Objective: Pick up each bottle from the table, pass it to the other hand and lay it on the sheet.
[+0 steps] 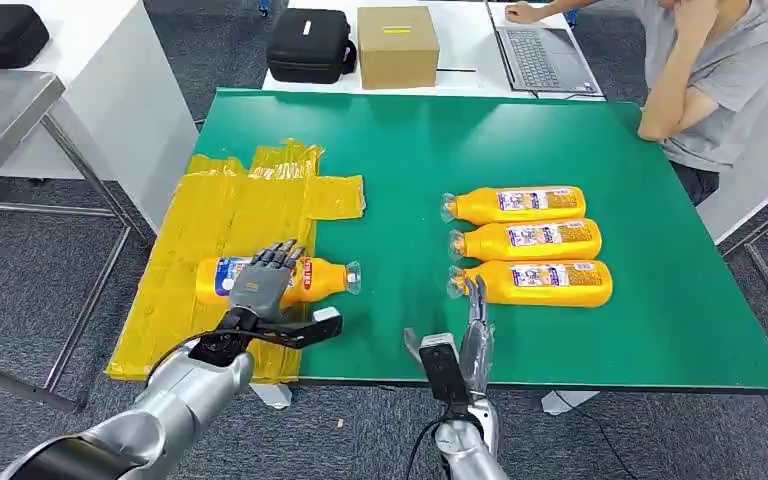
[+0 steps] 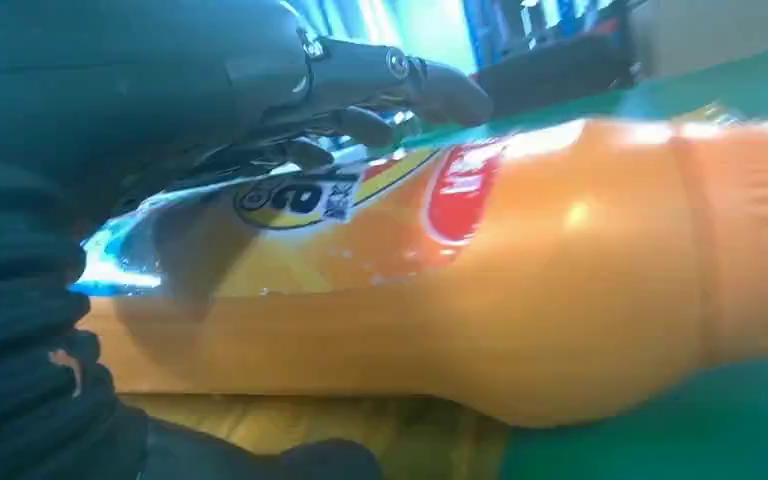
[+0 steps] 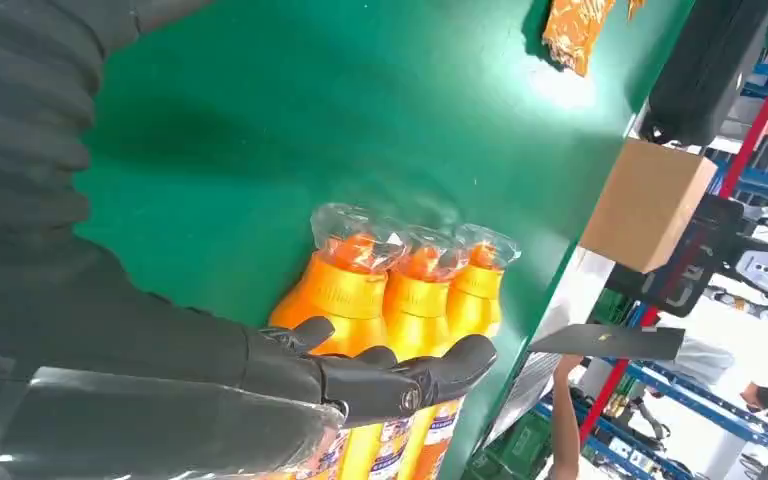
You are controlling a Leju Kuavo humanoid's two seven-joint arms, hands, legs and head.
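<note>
A: We have one orange bottle lying on its side, most of its body on the yellow sheet, its capped neck poking past the sheet's edge onto the green table. Our left hand lies over its label, fingers draped across the top of the body.

B: Draped, yes, but are we gripping it? From the left wrist view we can't tell whether the fingers press on it or only rest there.

A: That's our worry. It's a round bottle on a crinkled plastic sheet. If we lift the hand with a finger catching the label, we think it could roll toward the table's near edge.

B: And the sheet hangs over that edge, so it gives little support there.

A: Our right hand stands edge-up with fingers straight and close together, holding nothing, just in front of the cap of the nearest bottle of the three waiting in a row.

B: Those three lie side by side, touching. Reaching for the near one, we judge the fingers may nudge the middle bottle and set the row rolling.

A: Also, the caps are wrapped in clear film, which could be slippery to grip.
</note>
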